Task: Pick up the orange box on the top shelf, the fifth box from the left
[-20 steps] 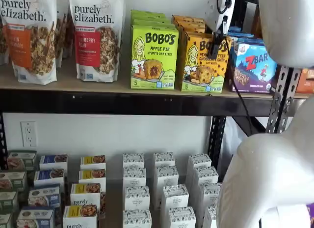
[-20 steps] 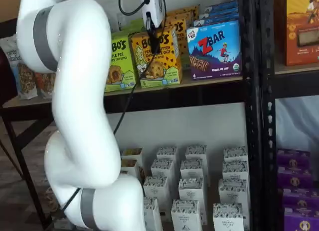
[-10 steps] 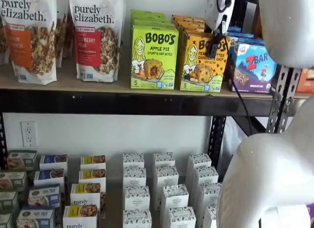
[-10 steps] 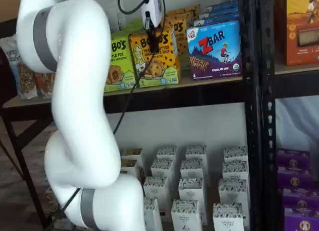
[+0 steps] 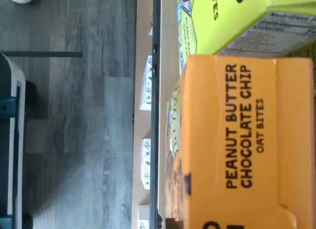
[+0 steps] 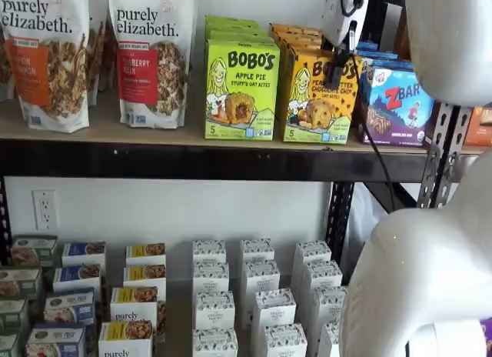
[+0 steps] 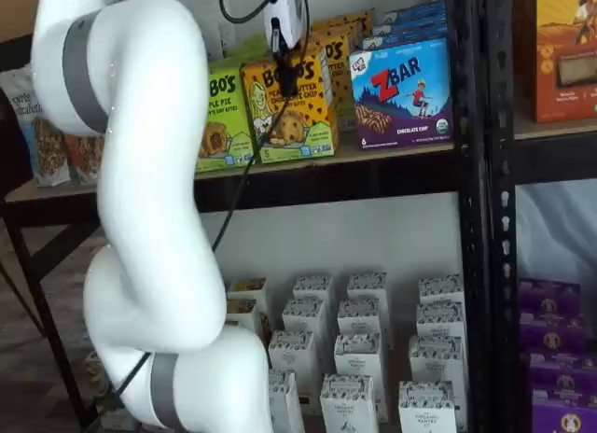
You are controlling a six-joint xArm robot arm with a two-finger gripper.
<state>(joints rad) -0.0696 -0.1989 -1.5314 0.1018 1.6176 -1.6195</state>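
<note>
The orange box [image 6: 315, 103] stands at the front of its row on the top shelf [image 6: 154, 135], between a green box and a blue one. It also shows in a shelf view [image 7: 297, 116], leaning slightly. My gripper [image 6: 338, 68] comes down from above with its black fingers closed on the box's upper edge, and it appears again in a shelf view [image 7: 287, 78]. The lower right of the wrist view is filled by the orange box's top face [image 5: 237, 140], lettered "Peanut Butter Chocolate Chip". More orange boxes stand behind it.
A lime-green Apple Pie box [image 6: 241, 88] stands close on the left and a blue ZBar box [image 6: 396, 103] on the right. Granola bags [image 6: 150, 57] stand further left. My white arm [image 6: 430, 265] rises in front of the shelves, and small white cartons [image 6: 257, 295] fill the lower shelf.
The fingers have closed on the orange box's top edge. The box has shifted slightly up and leans a little compared with a second ago.
</note>
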